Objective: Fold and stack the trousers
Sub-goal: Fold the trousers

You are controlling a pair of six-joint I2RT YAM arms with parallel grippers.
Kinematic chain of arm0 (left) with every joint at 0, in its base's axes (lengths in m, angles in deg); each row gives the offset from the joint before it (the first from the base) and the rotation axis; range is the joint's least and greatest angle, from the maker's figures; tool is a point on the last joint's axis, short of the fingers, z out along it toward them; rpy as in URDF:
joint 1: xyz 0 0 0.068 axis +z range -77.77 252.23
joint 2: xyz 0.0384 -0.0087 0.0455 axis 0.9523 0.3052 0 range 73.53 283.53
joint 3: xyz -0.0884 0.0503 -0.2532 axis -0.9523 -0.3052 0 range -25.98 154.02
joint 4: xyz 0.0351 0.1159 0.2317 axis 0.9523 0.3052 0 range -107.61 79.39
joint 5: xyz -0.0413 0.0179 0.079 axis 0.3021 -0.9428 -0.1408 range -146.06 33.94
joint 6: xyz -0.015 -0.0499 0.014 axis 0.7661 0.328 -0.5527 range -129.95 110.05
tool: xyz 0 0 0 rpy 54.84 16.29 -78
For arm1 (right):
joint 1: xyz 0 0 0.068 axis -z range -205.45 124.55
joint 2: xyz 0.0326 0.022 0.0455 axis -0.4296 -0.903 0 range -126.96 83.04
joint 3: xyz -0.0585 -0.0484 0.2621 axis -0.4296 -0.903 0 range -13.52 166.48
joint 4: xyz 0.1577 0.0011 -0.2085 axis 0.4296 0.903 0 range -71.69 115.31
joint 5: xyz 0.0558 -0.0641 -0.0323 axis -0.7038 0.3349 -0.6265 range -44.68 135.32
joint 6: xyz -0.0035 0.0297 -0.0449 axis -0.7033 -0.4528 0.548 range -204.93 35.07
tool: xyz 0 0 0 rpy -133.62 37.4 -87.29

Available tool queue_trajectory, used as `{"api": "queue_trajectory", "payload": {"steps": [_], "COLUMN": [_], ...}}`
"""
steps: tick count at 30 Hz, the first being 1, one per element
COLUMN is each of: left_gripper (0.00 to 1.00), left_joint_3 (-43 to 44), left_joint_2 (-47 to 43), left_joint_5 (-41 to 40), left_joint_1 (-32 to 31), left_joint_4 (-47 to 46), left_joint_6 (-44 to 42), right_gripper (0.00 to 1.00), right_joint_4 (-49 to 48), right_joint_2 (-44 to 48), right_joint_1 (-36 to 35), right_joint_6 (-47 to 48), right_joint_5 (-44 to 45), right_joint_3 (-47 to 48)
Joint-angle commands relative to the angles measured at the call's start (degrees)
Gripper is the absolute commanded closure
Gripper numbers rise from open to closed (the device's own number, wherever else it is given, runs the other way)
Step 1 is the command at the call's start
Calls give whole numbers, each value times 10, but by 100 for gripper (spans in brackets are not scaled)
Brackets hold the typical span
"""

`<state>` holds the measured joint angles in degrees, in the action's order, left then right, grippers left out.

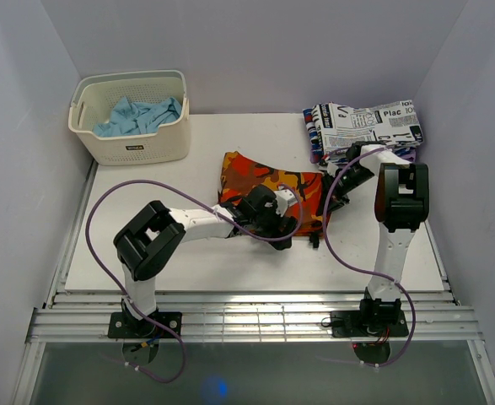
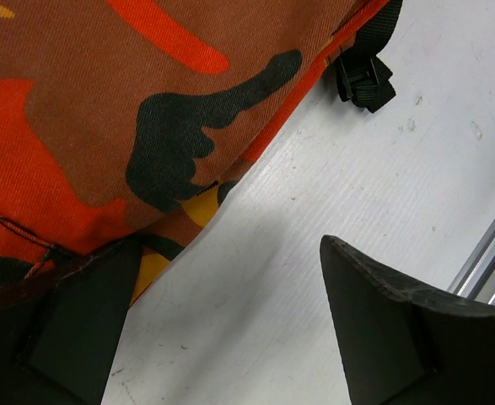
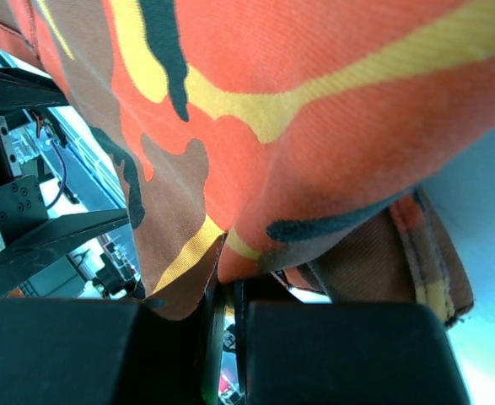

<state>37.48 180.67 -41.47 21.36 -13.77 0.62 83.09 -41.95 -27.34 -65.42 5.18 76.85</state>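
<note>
The camouflage trousers [image 1: 260, 179] lie bunched in the middle of the white table [image 1: 180, 277]. My left gripper [image 1: 282, 226] is low over their near edge. In the left wrist view it [image 2: 230, 308] stands open with only bare table between the fingers. The left finger [image 2: 70, 337] rests at the trousers' hem [image 2: 104, 101], and a black buckle strap [image 2: 363, 74] sticks out from the cloth. My right gripper [image 1: 330, 201] is at the trousers' right end. Seen from the right wrist, it [image 3: 226, 291] is shut on a fold of the trousers [image 3: 314, 110], which hang lifted in front of the camera.
A cream basket [image 1: 104, 148] holding light blue cloth [image 1: 137, 116] stands at the back left. A folded white garment with black lettering [image 1: 365, 125] lies at the back right, just behind the right arm. Aluminium rails [image 1: 255, 316] run along the table's near edge.
</note>
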Motion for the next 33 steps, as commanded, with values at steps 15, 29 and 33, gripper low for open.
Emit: {"api": "queue_trajectory", "payload": {"steps": [15,29,33], "left_gripper": [2,2,2], "left_joint_3": [16,23,11], "left_joint_2": [-18,-17,-31], "left_joint_5": [17,27,26], "left_joint_1": [-7,-9,-12], "left_joint_4": [57,78,71], "left_joint_6": [10,29,34], "right_gripper": [92,92,92], "right_joint_4": [23,28,24], "right_joint_2": [25,36,35], "right_joint_1": [-1,-1,-1], "right_joint_6": [-3,-3,-3], "right_joint_5": [-22,-31,-30], "right_joint_3": [19,25,19]}}
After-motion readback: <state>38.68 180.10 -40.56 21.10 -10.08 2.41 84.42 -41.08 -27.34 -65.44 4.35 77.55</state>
